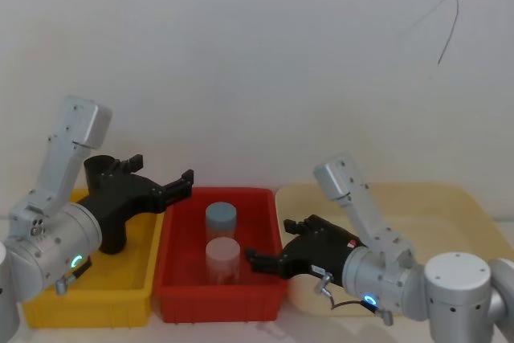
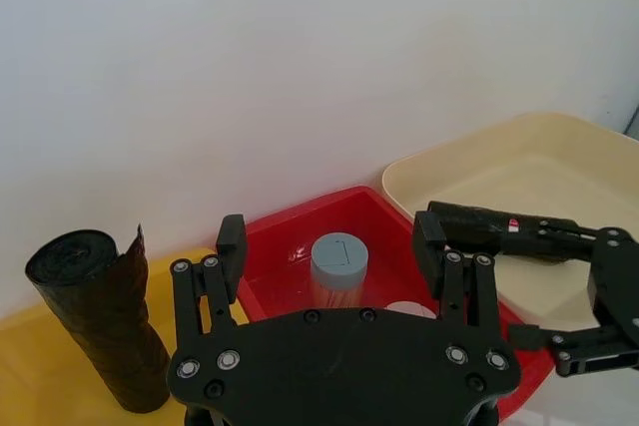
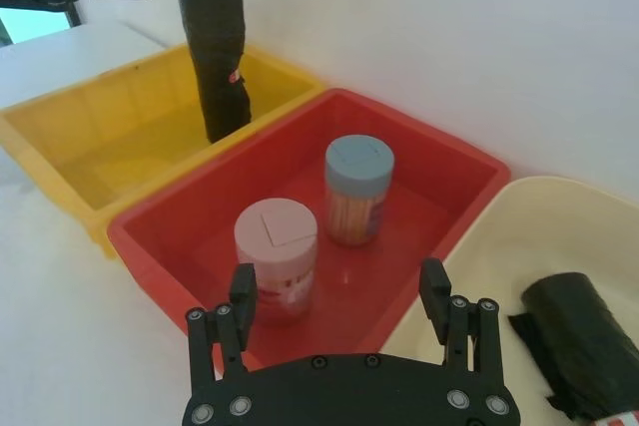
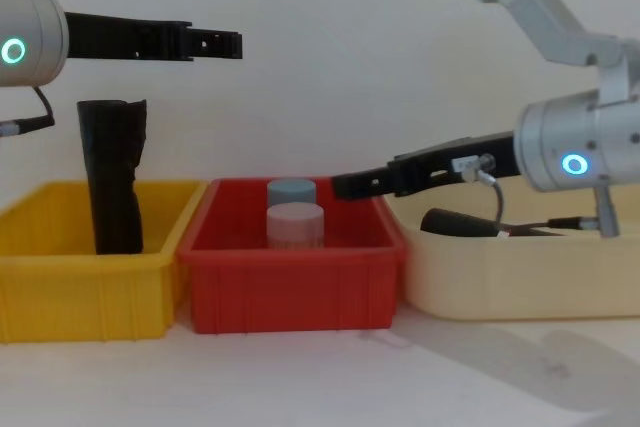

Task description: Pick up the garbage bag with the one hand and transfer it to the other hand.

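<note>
The garbage bag [image 2: 479, 221], a black roll with a red-and-white label band near one end, lies in the cream bin [image 2: 559, 167]; it also shows as garbage bag [image 3: 579, 341] and garbage bag [image 4: 460, 223]. My right gripper [image 1: 253, 259], on the blue-ringed wrist, hovers open and empty over the red bin's right side, just left of that roll. My left gripper [image 1: 189, 178], on the green-ringed wrist, is open and empty, held high above the yellow bin [image 1: 88, 311]. A second black roll [image 4: 115, 177] stands upright in the yellow bin below it.
The red bin [image 1: 217, 303] stands between the yellow and cream bins. It holds a blue-lidded jar [image 1: 221, 218] and a pink-lidded jar [image 1: 222, 256]. A white wall rises close behind all three bins.
</note>
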